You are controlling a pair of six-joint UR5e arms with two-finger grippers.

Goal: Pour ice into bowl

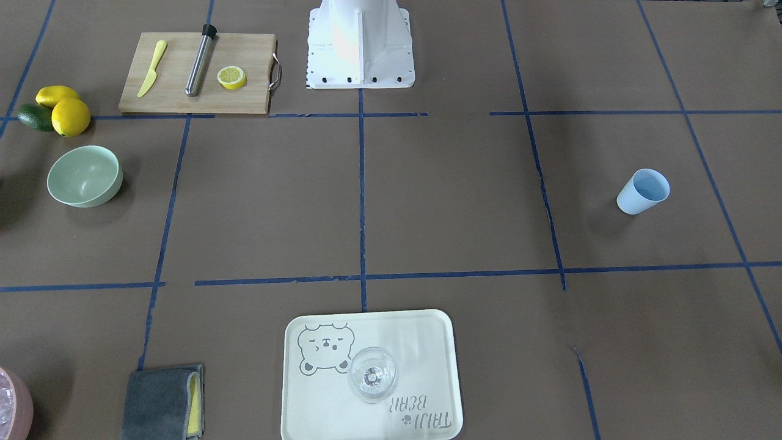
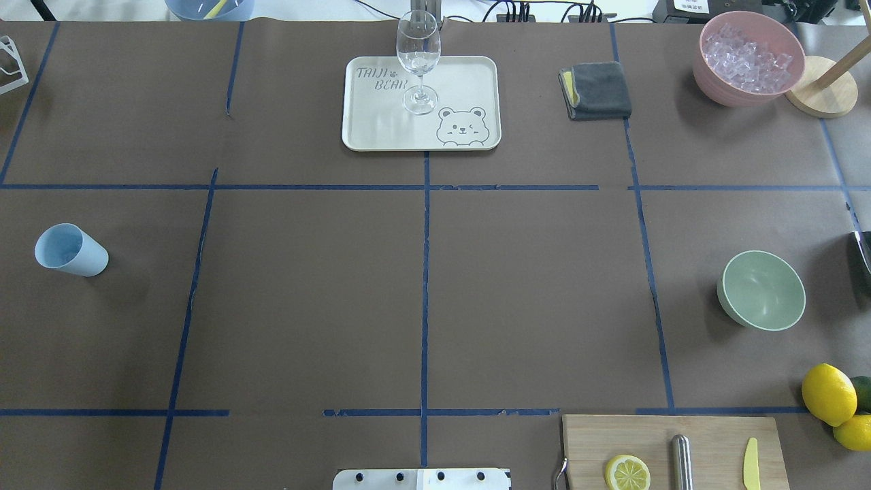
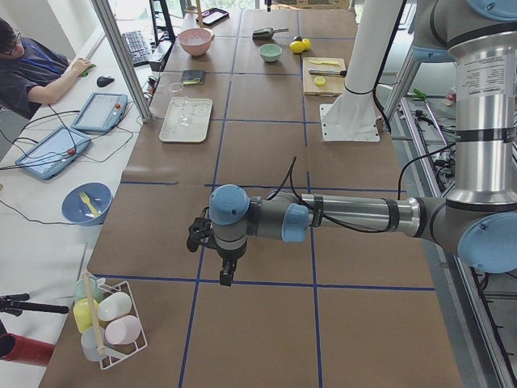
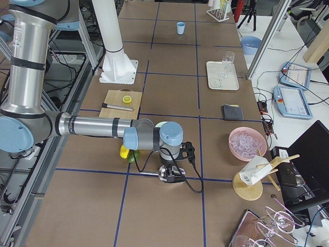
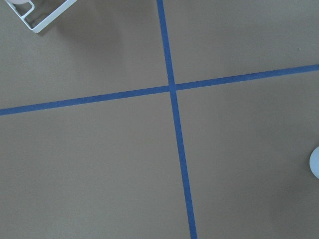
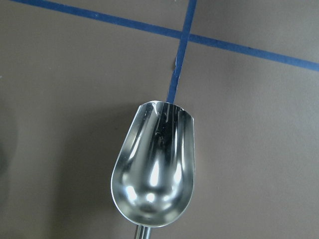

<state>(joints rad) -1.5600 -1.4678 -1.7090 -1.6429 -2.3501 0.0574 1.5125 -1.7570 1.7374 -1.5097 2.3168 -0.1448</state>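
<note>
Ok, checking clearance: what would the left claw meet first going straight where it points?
The left claw points down; probably bare brown table paper near a blue tape crossing, nothing between.

**Even overhead light, little glare**

The brown paper-covered table (image 2: 531, 299) is lit flatly and brightly, all views sharp. The round mint-green bowl (image 2: 761, 290) and the light blue tapered cup (image 2: 71, 250) throw only faint, soft-edged shadows. The white robot pedestal (image 1: 359, 43) is blown out in the front-facing view. The shiny metal scoop (image 6: 154, 169) carries bright hot spots; a dim shadow darkens that view's left edge.
</note>
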